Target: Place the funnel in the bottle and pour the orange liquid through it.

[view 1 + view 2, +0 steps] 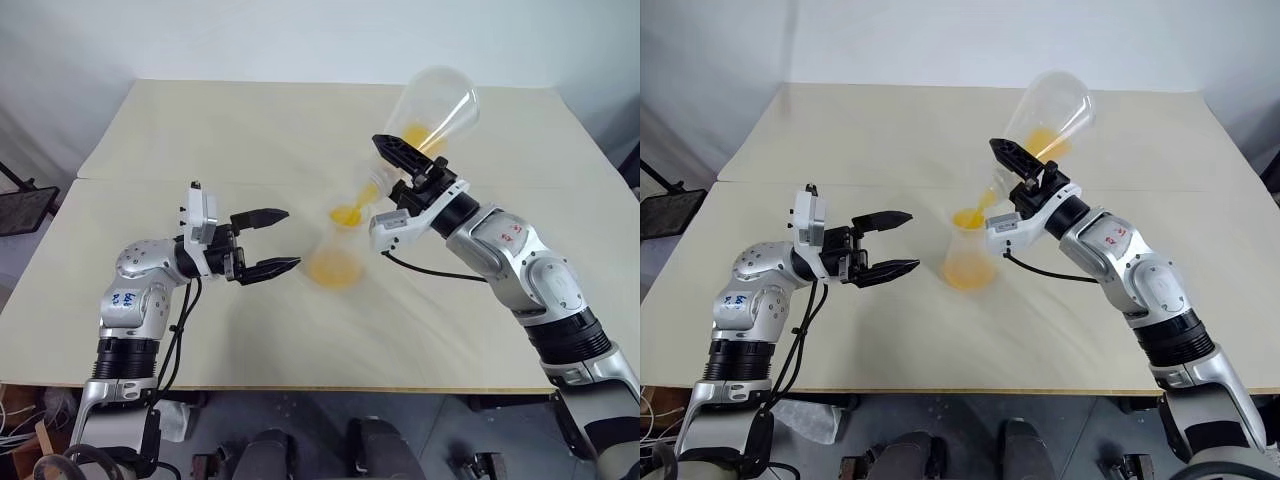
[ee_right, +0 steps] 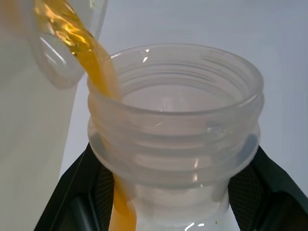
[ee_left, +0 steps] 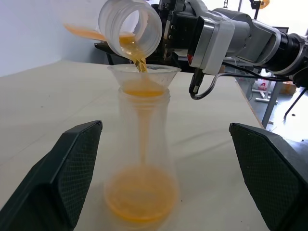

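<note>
The bottle [image 1: 335,258] stands upright mid-table with the clear funnel [image 1: 347,216] seated in its neck. My right gripper [image 1: 412,168] is shut on the neck of a larger flask [image 1: 437,105], tipped mouth-down over the funnel. Orange liquid [image 3: 138,60] runs in a thin stream from the flask's mouth [image 3: 130,29] into the funnel [image 3: 144,77]. It pools in the bottom of the bottle [image 3: 142,159], and some stays in the tilted flask. My left gripper [image 1: 290,238] is open just left of the bottle, its fingers [image 3: 79,163] apart from the glass on either side.
The beige table [image 1: 200,130] has a seam running across it behind the grippers, and its front edge lies close below my arms. A dark metal frame [image 1: 20,205] stands off the table's left side.
</note>
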Motion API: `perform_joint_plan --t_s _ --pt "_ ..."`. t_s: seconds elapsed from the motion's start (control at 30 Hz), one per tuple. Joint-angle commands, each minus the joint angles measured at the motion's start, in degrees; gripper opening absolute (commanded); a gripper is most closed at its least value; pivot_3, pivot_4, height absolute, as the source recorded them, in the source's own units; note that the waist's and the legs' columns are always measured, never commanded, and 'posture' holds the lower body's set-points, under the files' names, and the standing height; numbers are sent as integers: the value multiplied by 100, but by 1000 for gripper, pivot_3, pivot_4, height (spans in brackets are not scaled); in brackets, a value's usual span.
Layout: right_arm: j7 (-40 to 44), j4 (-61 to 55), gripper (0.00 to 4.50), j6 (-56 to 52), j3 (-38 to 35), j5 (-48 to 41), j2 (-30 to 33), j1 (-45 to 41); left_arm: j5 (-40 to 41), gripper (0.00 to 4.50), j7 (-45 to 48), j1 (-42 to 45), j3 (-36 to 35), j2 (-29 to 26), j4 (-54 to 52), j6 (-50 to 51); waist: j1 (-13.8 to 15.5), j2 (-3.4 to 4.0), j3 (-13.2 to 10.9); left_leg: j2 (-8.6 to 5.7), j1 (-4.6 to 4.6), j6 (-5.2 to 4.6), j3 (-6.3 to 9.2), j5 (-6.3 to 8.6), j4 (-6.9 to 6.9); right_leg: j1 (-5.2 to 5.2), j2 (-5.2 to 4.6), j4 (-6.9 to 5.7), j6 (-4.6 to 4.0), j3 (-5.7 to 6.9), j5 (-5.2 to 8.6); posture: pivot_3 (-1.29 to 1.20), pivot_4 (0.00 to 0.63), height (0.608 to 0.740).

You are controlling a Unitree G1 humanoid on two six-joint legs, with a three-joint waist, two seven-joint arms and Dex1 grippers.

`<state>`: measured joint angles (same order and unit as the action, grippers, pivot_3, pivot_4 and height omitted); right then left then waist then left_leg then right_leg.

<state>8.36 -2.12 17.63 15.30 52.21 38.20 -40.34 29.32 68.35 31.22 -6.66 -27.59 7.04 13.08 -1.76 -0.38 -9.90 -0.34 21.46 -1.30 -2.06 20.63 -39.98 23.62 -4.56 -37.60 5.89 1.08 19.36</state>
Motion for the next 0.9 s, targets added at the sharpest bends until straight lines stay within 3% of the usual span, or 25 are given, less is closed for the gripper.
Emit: perform_joint_plan --t_s 0.03,0.9 --pt "-100 -210 2622 31 -176 -59 1 -123 145 4500 -18 80 -29 -5 -251 -54 0 0 0 0 0 0 0 0 0 0 0 0 0 0 0 0 150 740" --pt "-200 -225 2622 68 -201 17 6 -103 218 4500 -102 103 -100 101 -303 -104 0 0 0 0 0 0 0 0 -1 0 0 -1 0 0 0 0 150 740"
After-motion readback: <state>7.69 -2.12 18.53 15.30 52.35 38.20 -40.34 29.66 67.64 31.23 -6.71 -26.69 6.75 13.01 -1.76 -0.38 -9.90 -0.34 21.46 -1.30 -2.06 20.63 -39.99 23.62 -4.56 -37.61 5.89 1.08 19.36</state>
